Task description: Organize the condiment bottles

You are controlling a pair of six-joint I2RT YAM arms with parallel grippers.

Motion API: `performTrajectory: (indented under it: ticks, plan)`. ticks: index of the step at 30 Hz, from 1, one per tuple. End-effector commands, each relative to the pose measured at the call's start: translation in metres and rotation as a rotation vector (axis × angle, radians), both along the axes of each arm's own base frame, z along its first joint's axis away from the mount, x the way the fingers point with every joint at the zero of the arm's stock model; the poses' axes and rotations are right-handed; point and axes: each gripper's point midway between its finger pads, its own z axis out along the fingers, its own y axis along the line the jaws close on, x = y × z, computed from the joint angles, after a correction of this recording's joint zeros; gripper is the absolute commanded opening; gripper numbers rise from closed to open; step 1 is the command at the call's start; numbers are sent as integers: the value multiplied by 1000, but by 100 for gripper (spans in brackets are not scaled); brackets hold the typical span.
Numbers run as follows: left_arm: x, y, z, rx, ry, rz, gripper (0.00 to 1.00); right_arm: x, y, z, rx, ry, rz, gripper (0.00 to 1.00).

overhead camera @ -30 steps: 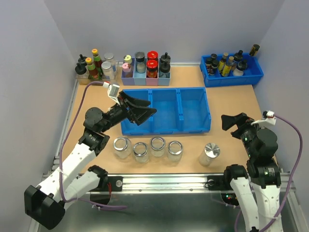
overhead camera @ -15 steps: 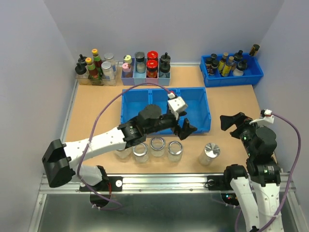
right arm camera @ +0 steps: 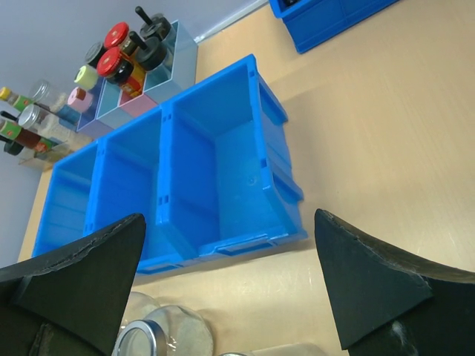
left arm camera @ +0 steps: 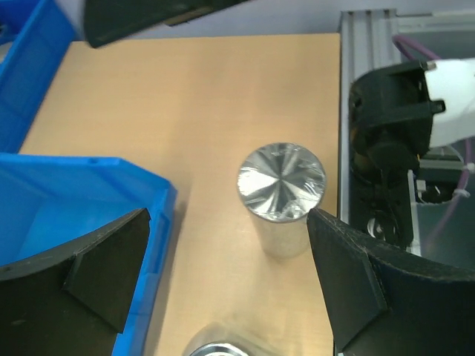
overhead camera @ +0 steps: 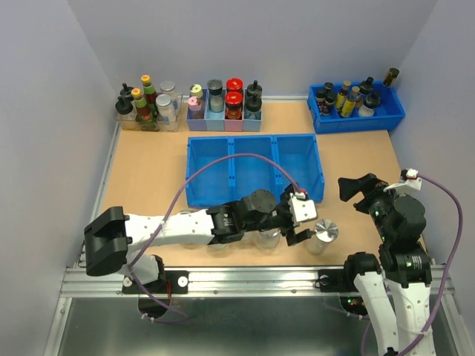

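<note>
Movement first: seen from above, your left arm (overhead camera: 185,225) has swung down off the blue three-compartment plastic bin (overhead camera: 252,139) and now lies across the front row of squat clear glass jars with silver rims (overhead camera: 269,239), hiding most of them. The left gripper (overhead camera: 306,221) stands spread wide just beside the silver-lidded glass jar (overhead camera: 324,233). The right gripper (overhead camera: 356,189) has not shifted, its fingers apart. Your left wrist view puts that lidded jar upright on the wooden table (left arm camera: 185,89), ahead between the spread fingers and ungripped. Your right wrist view frames the bin between open fingers, with open jars at the bottom edge.
</note>
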Motion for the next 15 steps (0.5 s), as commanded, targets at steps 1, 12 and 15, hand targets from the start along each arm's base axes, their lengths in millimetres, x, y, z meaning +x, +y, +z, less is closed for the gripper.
performTrajectory:
  ticks: [1, 12, 15]
  plan:
    - [-19, -17, 1, -48, -62, -108, 99, -2, -4, 26, -5, -66, -23, 100]
    - [-36, -52, -37, 10, -7, -234, 99, -2, -6, 24, 2, -62, -35, 100]
    - [-46, -56, -43, 18, 31, -292, 99, -2, -5, 25, 3, -64, -32, 100]
